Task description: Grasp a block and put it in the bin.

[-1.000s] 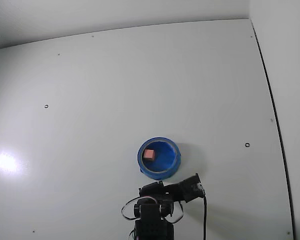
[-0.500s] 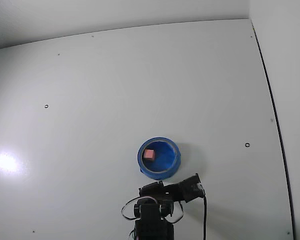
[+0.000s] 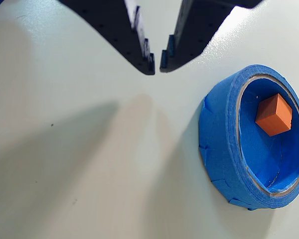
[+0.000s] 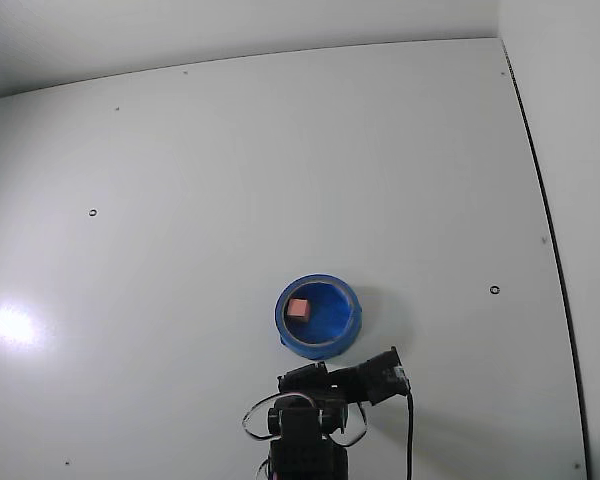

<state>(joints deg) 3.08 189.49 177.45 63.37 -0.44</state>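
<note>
Blue tape-like bands wrap the bin [image 3: 224, 149], and no brand, label or writing can be read on it, on the block or on the black arm in either view. The bin stands on the white counter [image 4: 230, 180]; in the fixed view [image 4: 318, 317] it sits just above the arm's [image 4: 310, 430] folded black links at the bottom edge. The block [image 3: 273, 115] lies inside the bin, resting on its blue floor near the wall; in the fixed view [image 4: 298, 309] it shows as a small pinkish square toward the bin's left side, while the wrist view renders it more orange.

In the wrist view the claw [image 3: 156, 63] comes in from the top edge, its two dark fingers nearly meeting at the tips with only a thin slit of counter showing between them, and nothing held. The bin and the block lie to the right of and below those tips in that view, apart from the claw and not between its fingers.

The upper parts of both fingers are cut off by the top edge of the wrist view, and the bin's right rim runs out of the picture. In the fixed view the claw itself is hard to pick out among the dark arm parts, and the arm's base is cut by the bottom edge.
</note>
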